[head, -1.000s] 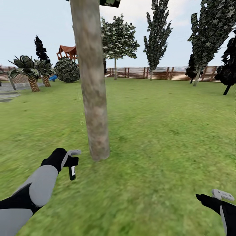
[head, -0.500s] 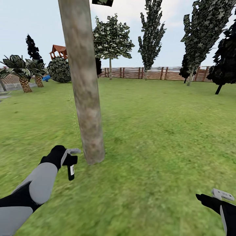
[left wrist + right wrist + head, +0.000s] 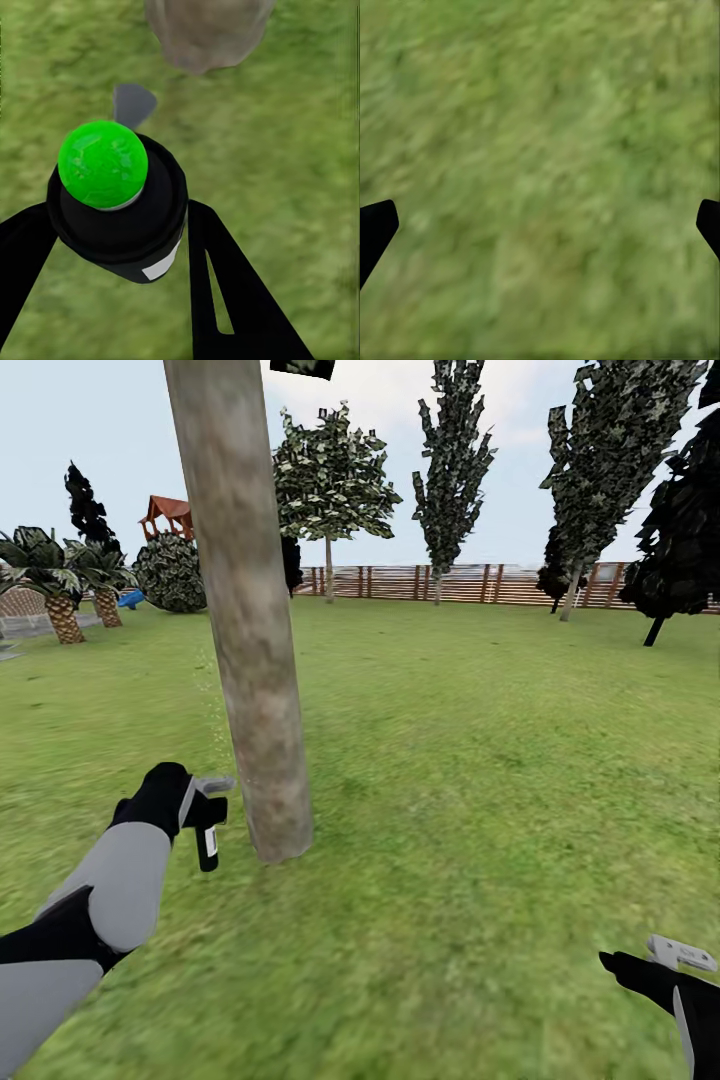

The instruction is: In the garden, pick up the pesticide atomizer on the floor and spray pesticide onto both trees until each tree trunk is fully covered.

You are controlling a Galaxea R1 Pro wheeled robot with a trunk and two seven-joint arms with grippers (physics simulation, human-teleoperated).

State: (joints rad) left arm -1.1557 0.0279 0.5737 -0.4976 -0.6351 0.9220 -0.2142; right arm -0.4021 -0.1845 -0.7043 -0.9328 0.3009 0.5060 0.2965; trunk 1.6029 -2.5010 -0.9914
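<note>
One tree trunk (image 3: 250, 660), thick and grey-brown, rises from the grass floor (image 3: 450, 760) left of centre in the head view. My left gripper (image 3: 205, 812) hangs just left of the trunk's base and is shut on the pesticide atomizer (image 3: 208, 846), a small black sprayer with a pale strip. In the left wrist view the atomizer (image 3: 120, 210) sits between the black fingers with a green dot (image 3: 103, 163) on top, and the trunk's base (image 3: 206, 34) lies ahead of it. A few faint white specks float left of the trunk. My right gripper (image 3: 680, 954) hovers open over grass at the lower right.
A brown slatted fence (image 3: 470, 585) closes the lawn at the back. Dark conifers (image 3: 455, 460) stand along it and at the far right (image 3: 680, 550). Palms (image 3: 55, 575), a round bush (image 3: 170, 572) and a red-roofed play structure (image 3: 168, 515) sit at the far left.
The whole picture has slid left, so the camera has moved. My left gripper, still holding the atomizer, has risen a little beside the trunk's base. The right arm is unchanged.
</note>
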